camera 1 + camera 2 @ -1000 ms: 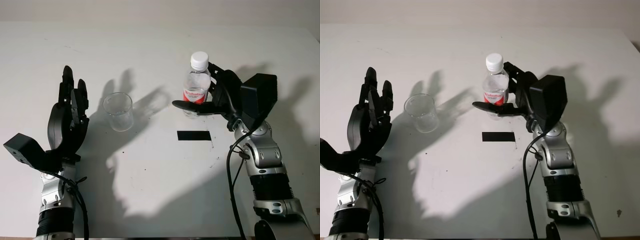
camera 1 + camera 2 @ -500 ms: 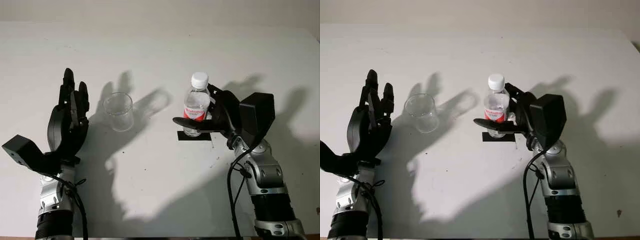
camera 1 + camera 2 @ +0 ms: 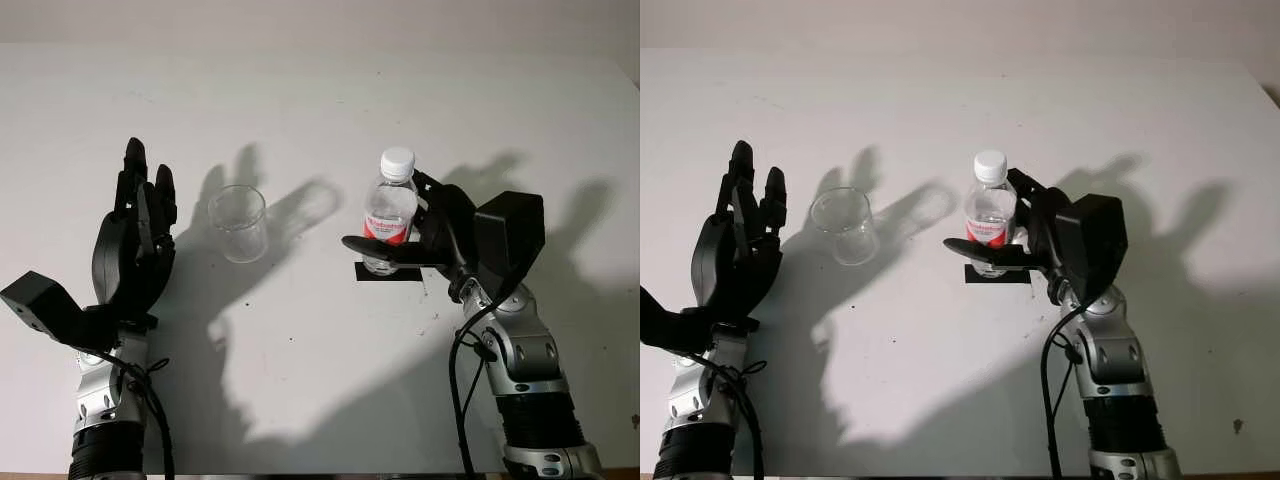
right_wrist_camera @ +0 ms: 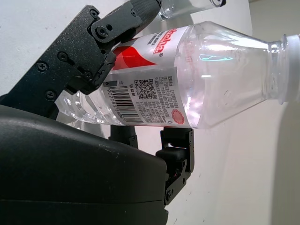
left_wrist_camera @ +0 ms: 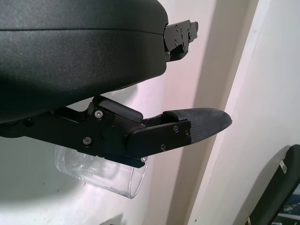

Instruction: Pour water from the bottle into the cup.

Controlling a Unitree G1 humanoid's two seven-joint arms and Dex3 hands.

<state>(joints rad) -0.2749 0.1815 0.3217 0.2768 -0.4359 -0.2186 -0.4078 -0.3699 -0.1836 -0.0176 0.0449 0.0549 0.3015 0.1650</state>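
Lowered since earlier, right hand [image 3: 415, 235] grasps capped bottle [image 3: 389, 210] upright over black patch [image 3: 388, 271]; wrist view shows barcode. Left hand [image 3: 135, 240] released beside cup [image 3: 237, 223].

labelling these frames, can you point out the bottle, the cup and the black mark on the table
bottle [image 3: 388, 212]: left eye view, on its red label.
cup [image 3: 238, 224]: left eye view, on its clear side wall.
black mark [image 3: 1012, 276]: right eye view, on its right part.

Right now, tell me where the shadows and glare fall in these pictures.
Left eye view: hard dark shadows of both hands spread across the white table, up and toward the right. Right wrist view: bright glare streaks on the bottle. Left wrist view: the cup sits in shade beneath the left hand.
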